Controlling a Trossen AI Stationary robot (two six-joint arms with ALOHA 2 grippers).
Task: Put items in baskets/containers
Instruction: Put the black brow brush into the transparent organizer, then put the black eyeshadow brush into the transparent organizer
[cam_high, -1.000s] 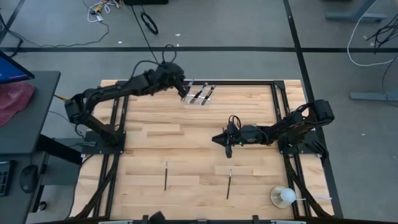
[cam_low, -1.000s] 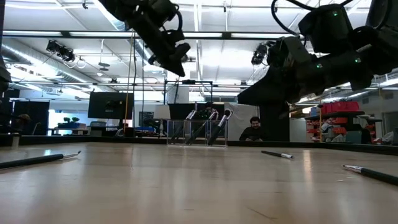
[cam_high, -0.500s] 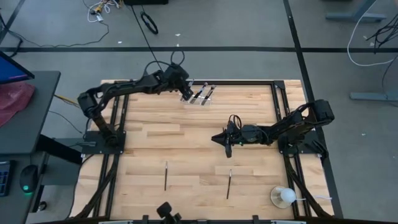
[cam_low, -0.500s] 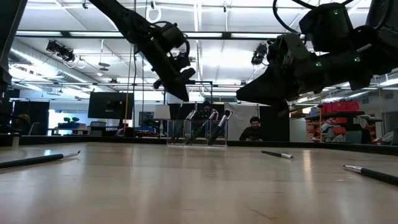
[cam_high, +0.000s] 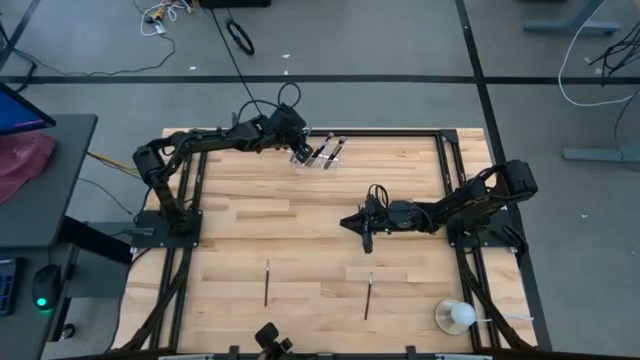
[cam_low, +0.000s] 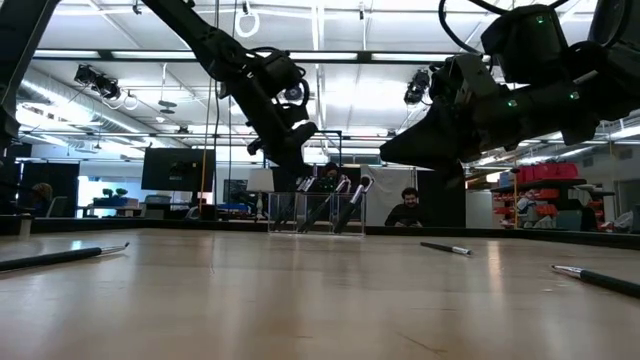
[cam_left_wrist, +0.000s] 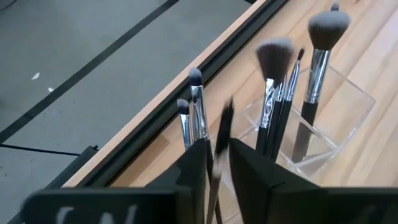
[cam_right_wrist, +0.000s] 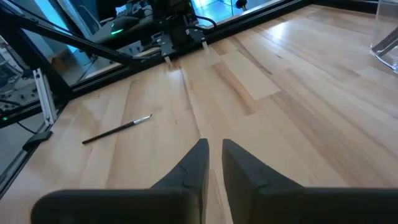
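Observation:
The clear plastic holder (cam_high: 322, 152) stands near the table's far edge with several makeup brushes upright in it, bristles up (cam_left_wrist: 292, 93). My left gripper (cam_high: 298, 141) is right over the holder's left end (cam_low: 290, 150) and is opening around one more black brush (cam_left_wrist: 221, 134), which shows blurred. My right gripper (cam_high: 362, 228) hovers shut and empty above the middle of the table (cam_right_wrist: 215, 155). Two loose brushes (cam_high: 266, 282) (cam_high: 368, 296) lie flat on the near half of the table. My left gripper has the brush's thin handle (cam_left_wrist: 215, 177) between its two fingers. The fingers come slanting down from the table's left. The brush runs between them with its upper end (cam_left_wrist: 226, 109) pointing up beside the brushes that stand in the holder. Its lower end is hidden behind the fingers.
A white round object on a clear base (cam_high: 457, 316) sits near the table's near right corner. A black frame rail (cam_left_wrist: 205, 68) runs along the far edge just behind the holder. A person (cam_low: 405, 210) sits in the room beyond the table.
My left gripper has moved down and slightly right onto the holder's left end, the arm stretching out lower over the far edge. The right arm has kept still.

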